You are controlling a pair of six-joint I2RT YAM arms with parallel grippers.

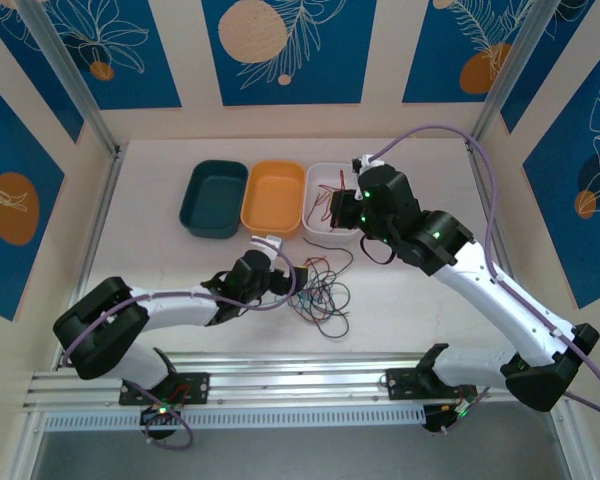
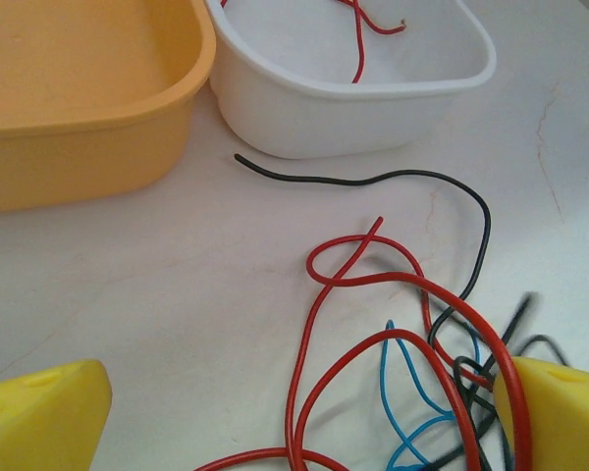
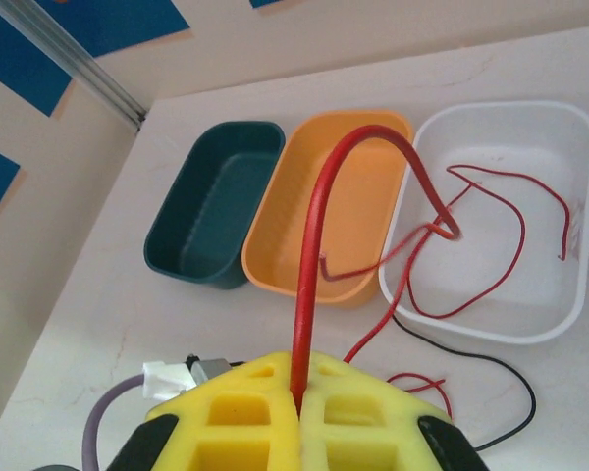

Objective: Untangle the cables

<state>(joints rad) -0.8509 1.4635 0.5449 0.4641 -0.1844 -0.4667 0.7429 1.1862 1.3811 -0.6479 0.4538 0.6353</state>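
A tangle of red, blue and black cables (image 1: pixel 320 295) lies on the table in front of the bins. My left gripper (image 1: pixel 284 281) sits low at its left edge, open. In the left wrist view the yellow fingers (image 2: pixel 41 417) stand wide apart, red loops (image 2: pixel 373 280) run between them untouched, and a blue cable (image 2: pixel 402 392) and a black cable (image 2: pixel 412 177) lie to the right. My right gripper (image 3: pixel 296 397) is shut on a red cable (image 3: pixel 309 255), which arches up and runs down into the white bin (image 3: pixel 501 105). It hovers by that bin (image 1: pixel 314 200).
A teal bin (image 1: pixel 213 198), an orange bin (image 1: pixel 273 198) and the white bin stand in a row at the back. Another thin red strand (image 3: pixel 491 285) lies inside the white bin. The orange bin (image 2: pixel 79 147) and white bin (image 2: pixel 373 118) are just ahead of the left gripper.
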